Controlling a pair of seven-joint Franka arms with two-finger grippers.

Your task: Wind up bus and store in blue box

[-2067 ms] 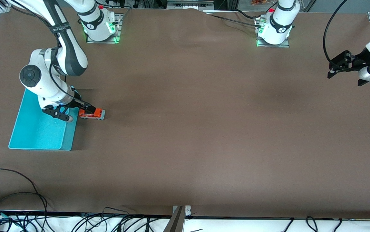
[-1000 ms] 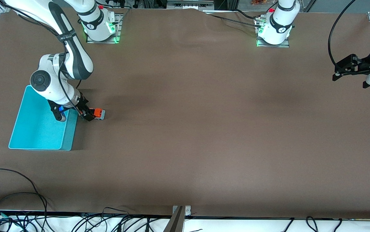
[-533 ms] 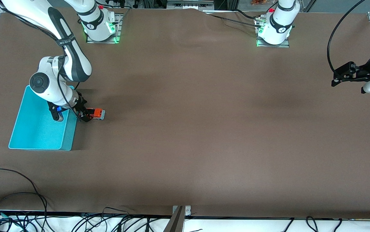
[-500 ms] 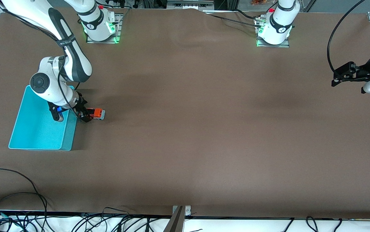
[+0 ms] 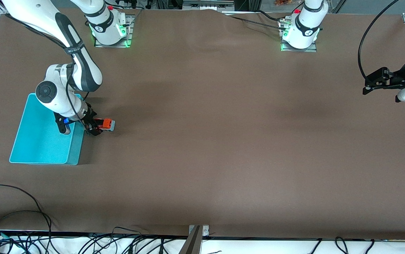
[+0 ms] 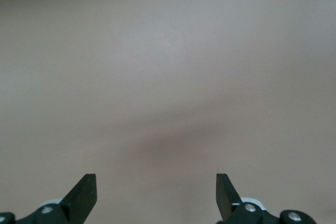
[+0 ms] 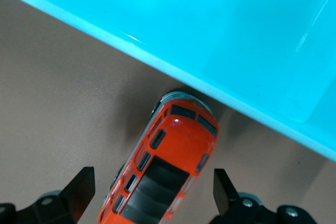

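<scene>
Cyan-blue box [image 5: 40, 148] at right arm's end of worktop [image 5: 223, 141] | orange bus [image 5: 106, 124] on worktop, close to box wall | right claw [image 7: 152, 195] low, astride bus, fingers spread | left claw [image 5: 367, 84] spread, waits.

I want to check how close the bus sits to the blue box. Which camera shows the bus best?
The right wrist view: the bus fills it from above, one end almost at the blue box wall. The front view shows the bus small, partly covered by the right end effector. The left wrist view shows only table.
</scene>
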